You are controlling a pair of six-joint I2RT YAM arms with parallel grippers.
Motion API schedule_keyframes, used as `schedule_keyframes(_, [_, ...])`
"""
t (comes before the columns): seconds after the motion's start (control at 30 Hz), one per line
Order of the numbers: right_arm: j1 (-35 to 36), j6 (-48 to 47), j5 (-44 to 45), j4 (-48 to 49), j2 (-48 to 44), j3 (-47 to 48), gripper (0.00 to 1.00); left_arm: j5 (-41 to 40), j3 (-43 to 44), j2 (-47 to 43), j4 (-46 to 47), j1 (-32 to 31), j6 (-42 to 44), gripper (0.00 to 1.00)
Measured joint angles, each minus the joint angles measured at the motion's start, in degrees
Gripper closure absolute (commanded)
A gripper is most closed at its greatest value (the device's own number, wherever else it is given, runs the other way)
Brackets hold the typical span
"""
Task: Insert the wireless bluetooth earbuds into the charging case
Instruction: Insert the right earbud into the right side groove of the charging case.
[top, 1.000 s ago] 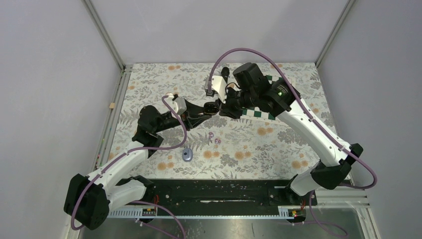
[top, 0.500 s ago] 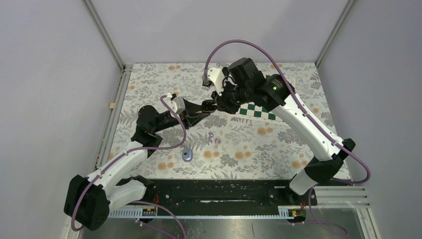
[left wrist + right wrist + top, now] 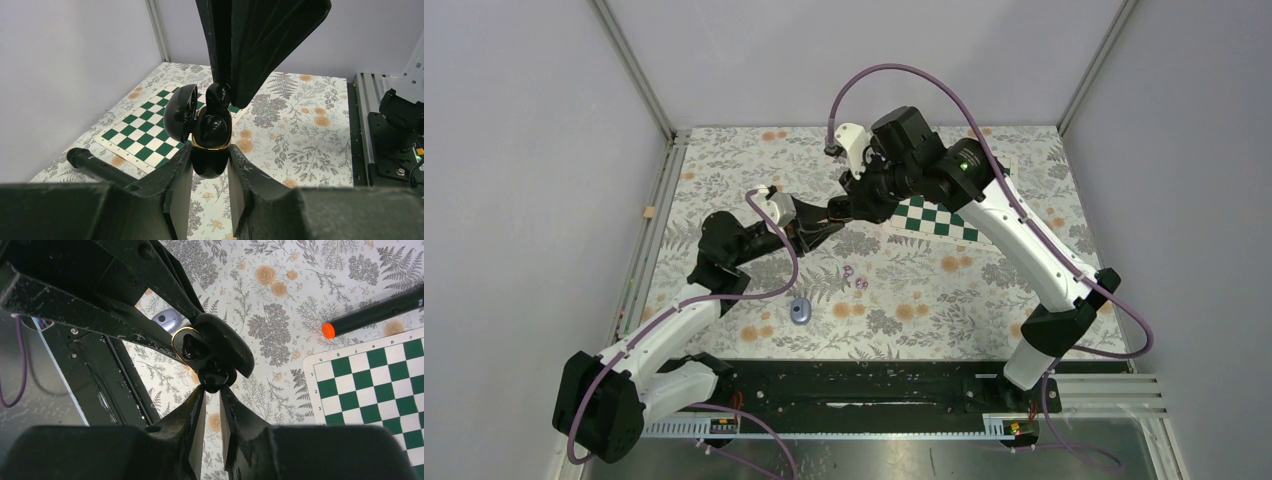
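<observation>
**Black earbud at the mouth of the held charging case**

The left gripper (image 3: 210, 167) is clamped on the lower body of the black charging case (image 3: 211, 147), one finger on each side, and holds it above the floral table cover (image 3: 724, 160). The case is open: its lid (image 3: 179, 116) swings out to one side on its hinge, and a gold rim (image 3: 212, 145) marks the open mouth.

The right gripper (image 3: 212, 393) reaches the case from the opposite side. Its fingertips pinch a black earbud (image 3: 215, 380), nearly together with only the bud between them. In the left wrist view the black earbud (image 3: 218, 94) sits directly above the gold rim, touching or just short of the case mouth. Which of the two cannot be told, nor whether the bud is seated in its well.

Below the case and nearer the arm bases, two lilac earbuds (image 3: 847, 271) (image 3: 861, 284) lie on the table cover, close beside each other and well apart from both grippers. A small grey-blue case (image 3: 799, 311) lies nearer the bases than the case, beyond the lilac pair.

On the right arm's side of the case, a green-and-white chessboard mat (image 3: 939, 222) lies flat. A long black microphone (image 3: 375, 312) with an orange end rests just beside the mat's edge, apart from the case.
</observation>
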Motion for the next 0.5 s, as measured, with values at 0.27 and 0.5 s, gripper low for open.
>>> schedule_keyframes(0.27, [0.0, 1.4, 0.1, -2.2, 3.2, 4.7, 0.74, -0.2, 0.0, 0.2, -0.1, 0.0, 0.0, 1.0])
schedule_keyframes(0.5, [0.0, -0.7, 0.0, -4.7, 4.1, 5.6, 0.72, 0.0, 0.0, 0.9, 0.4, 0.3, -1.3, 1.0])
